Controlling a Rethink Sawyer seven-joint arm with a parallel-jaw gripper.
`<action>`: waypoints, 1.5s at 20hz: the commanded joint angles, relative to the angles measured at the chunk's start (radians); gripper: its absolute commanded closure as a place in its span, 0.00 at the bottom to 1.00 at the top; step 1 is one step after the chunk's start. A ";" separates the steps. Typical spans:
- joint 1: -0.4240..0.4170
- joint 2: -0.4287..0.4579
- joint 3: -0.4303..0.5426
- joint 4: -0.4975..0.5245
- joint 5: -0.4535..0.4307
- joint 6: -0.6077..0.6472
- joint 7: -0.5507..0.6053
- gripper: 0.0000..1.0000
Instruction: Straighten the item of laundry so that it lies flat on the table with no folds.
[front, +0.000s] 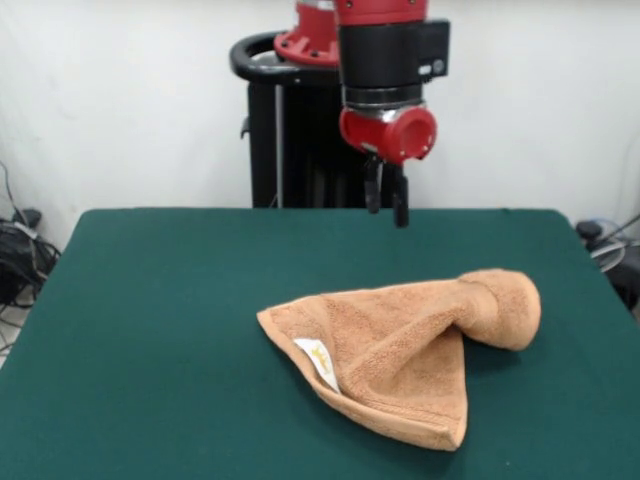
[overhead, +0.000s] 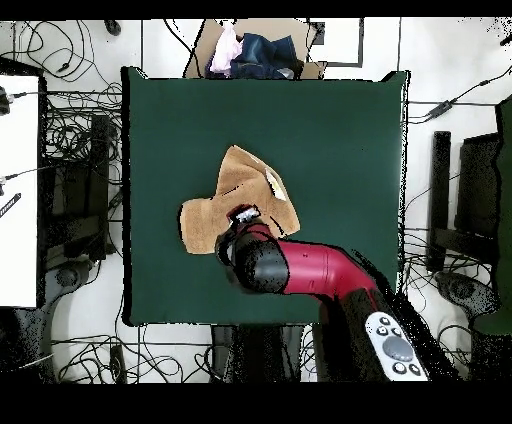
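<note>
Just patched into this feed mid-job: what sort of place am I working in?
Most likely a robotics lab. A green-topped table holds only a crumpled towel, loose cables sprawl over the floor around it, and a cardboard box of clothes sits past the far edge. The gripper hangs above the towel.

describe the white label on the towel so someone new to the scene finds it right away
Start at the dark green table and find the orange-tan towel lying crumpled on it, below the raised gripper. In the front view, the label sits on the towel's lower left edge. It is the only white patch on the cloth.
</note>
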 joint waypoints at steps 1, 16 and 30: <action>-0.007 0.065 0.035 -0.132 -0.013 0.105 -0.068 0.00; -0.090 0.121 0.018 -0.210 -0.126 0.118 -0.144 0.00; -0.052 0.311 -0.026 -0.350 -0.259 -0.003 -0.061 0.00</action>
